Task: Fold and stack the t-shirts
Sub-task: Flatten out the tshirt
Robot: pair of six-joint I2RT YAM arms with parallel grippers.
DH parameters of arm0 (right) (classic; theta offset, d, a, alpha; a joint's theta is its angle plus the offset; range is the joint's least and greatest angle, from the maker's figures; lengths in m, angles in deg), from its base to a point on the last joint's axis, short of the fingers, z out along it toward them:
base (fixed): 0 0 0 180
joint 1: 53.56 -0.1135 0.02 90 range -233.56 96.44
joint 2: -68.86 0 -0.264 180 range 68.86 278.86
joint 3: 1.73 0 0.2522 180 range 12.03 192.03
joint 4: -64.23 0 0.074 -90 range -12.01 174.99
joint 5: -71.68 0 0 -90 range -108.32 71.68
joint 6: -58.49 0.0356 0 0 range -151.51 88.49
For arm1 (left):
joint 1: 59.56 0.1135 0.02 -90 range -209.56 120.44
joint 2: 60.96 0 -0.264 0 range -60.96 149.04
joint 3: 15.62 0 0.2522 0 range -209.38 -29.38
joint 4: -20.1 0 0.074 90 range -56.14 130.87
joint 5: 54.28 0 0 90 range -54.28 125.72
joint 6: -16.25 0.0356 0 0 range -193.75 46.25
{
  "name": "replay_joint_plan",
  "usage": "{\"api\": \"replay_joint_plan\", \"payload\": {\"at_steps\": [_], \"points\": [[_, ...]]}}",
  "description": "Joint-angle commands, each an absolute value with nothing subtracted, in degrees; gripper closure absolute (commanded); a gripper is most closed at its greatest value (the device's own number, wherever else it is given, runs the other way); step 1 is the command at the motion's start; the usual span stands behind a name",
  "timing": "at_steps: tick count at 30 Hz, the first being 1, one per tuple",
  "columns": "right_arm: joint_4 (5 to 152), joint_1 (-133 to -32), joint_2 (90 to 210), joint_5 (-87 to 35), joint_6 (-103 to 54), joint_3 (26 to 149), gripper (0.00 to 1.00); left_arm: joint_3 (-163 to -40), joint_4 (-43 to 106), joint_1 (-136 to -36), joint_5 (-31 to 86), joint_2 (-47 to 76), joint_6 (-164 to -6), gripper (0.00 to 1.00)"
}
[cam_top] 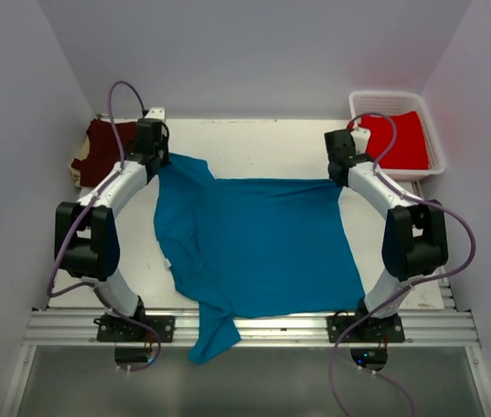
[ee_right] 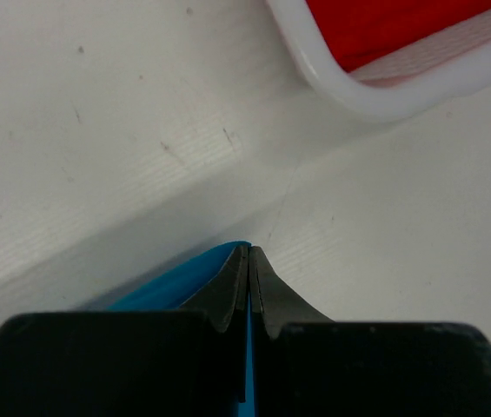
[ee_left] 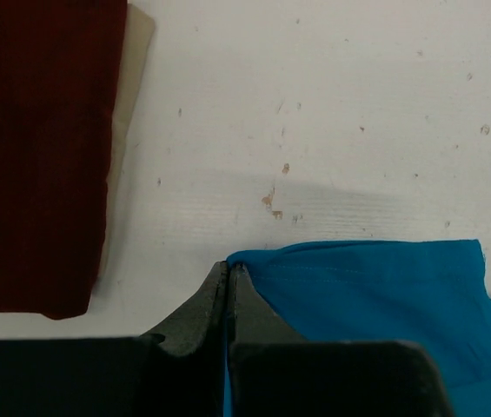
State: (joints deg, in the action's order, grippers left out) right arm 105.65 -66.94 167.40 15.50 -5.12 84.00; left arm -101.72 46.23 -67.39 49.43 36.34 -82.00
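The teal-blue t-shirt [cam_top: 254, 248] is spread across the middle of the table, one sleeve hanging over the near edge. Its far edge is stretched between both grippers. My left gripper [cam_top: 160, 161] is shut on the shirt's far left corner [ee_left: 358, 287]; blue cloth shows between the closed fingers [ee_left: 195, 308]. On the far right corner my right gripper [cam_top: 341, 178] is shut, a blue strip [ee_right: 184, 282] pinched in the fingers [ee_right: 267, 291]. The dark maroon t-shirt [cam_top: 106, 149] lies folded at the far left [ee_left: 36, 156]. The bright red t-shirt [cam_top: 397, 139] lies in the basket.
A white mesh basket [cam_top: 432, 130] stands at the table's far right corner, its rim [ee_right: 375, 95] close to my right gripper. A beige patch [ee_left: 128, 113] shows beside the maroon shirt. The aluminium rail [cam_top: 254, 328] runs along the near edge.
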Motion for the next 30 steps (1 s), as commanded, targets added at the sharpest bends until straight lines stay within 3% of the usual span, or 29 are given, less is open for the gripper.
{"api": "replay_joint_plan", "payload": {"at_steps": [1, 6, 13, 14, 15, 16, 17, 18, 21, 24, 29, 30], "points": [[100.15, -64.55, 168.44, 18.15, -3.74, 88.23, 1.00, -105.23, 39.76, -66.68, 50.48, 38.79, -80.69, 1.00], [100.13, -61.56, 173.44, 17.10, -4.97, 96.13, 1.00, -115.76, 41.85, -66.50, 50.22, 47.04, -79.55, 1.00], [105.41, -59.36, 190.03, 20.17, -5.85, 116.86, 1.00, -137.71, 42.48, -66.24, 45.75, 63.12, -79.11, 1.00], [105.85, -59.36, 191.37, 22.09, -5.67, 120.80, 1.00, -139.49, 42.13, -66.24, 44.08, 63.93, -79.46, 0.96], [106.29, -59.36, 192.25, 22.37, -5.76, 122.24, 0.96, -140.47, 40.65, -66.32, 43.46, 64.11, -80.33, 0.79], [106.56, -59.36, 192.95, 22.46, -5.76, 123.73, 0.71, -139.61, 39.15, -66.32, 42.06, 62.46, -81.39, 0.61], [106.91, -59.44, 192.87, 20.28, -6.28, 123.83, 0.53, -138.21, 37.66, -66.41, 40.74, 60.87, -81.66, 0.11], [107.08, -59.53, 191.83, 19.13, -6.37, 123.31, 0.32, -136.02, 33.03, -66.76, 40.64, 58.68, -81.92, 0.00], [97.65, -60.32, 182.88, 12.31, -7.60, 111.48, 0.14, -124.94, 25.62, -69.03, 41.24, 48.66, -81.22, 0.00], [89.97, -63.30, 173.38, 9.02, -9.79, 98.37, 0.11, -120.62, 29.19, -73.08, 43.71, 43.55, -81.48, 0.00], [91.26, -70.06, 165.20, 8.13, -11.91, 88.77, 0.18, -108.77, 33.69, -76.61, 39.26, 38.63, -90.52, 0.00], [92.22, -70.34, 163.45, 6.92, -11.30, 87.81, 0.31, -106.23, 33.34, -76.61, 38.10, 37.06, -91.84, 0.00]]}}
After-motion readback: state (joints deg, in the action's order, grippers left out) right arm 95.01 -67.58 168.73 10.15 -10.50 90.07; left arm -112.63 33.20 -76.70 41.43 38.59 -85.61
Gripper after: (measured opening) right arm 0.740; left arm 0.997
